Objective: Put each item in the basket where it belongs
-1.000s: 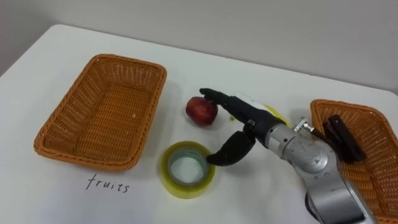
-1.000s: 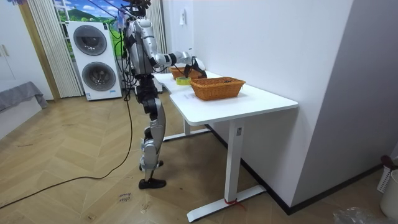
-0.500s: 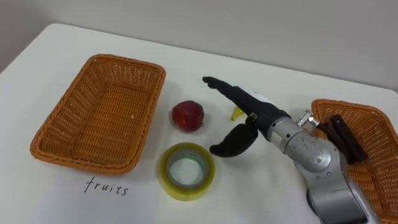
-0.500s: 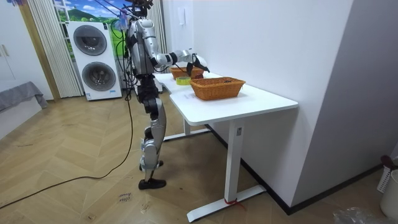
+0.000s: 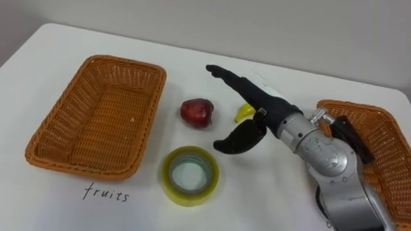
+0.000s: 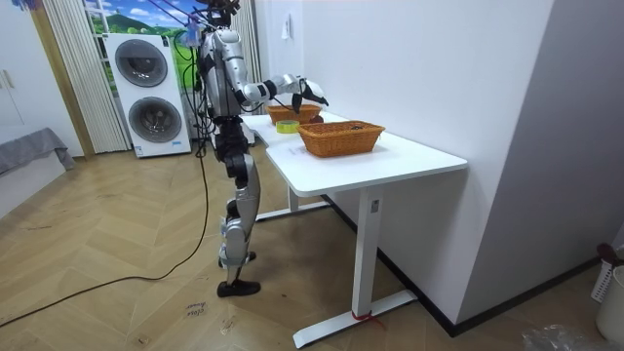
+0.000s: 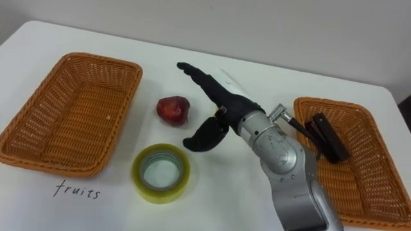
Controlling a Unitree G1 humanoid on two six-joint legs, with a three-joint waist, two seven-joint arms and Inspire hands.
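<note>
right hand (image 5: 255, 101) open, fingers straight, thumb hanging down, held above white table (image 5: 257, 192) just right of dark red apple (image 5: 197, 112), clear of it; 1 s ago fingertips lay on apple. small yellow fruit (image 5: 243, 113) now shows below hand. apple sits btwn left orange wicker basket (image 5: 103, 122) & hand, yellow tape roll (image 5: 189, 174) nearer front. right orange wicker basket (image 5: 388, 160) holds dark office item (image 5: 350, 136).

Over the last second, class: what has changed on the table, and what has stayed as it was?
The right hand lifted off the apple: its straight fingers, which rested on top of it, now hover clear, holding nothing. The apple rolled a little toward the fruit basket, and the banana now shows beside the hand. The tape roll, that basket and the right basket stayed put.
</note>
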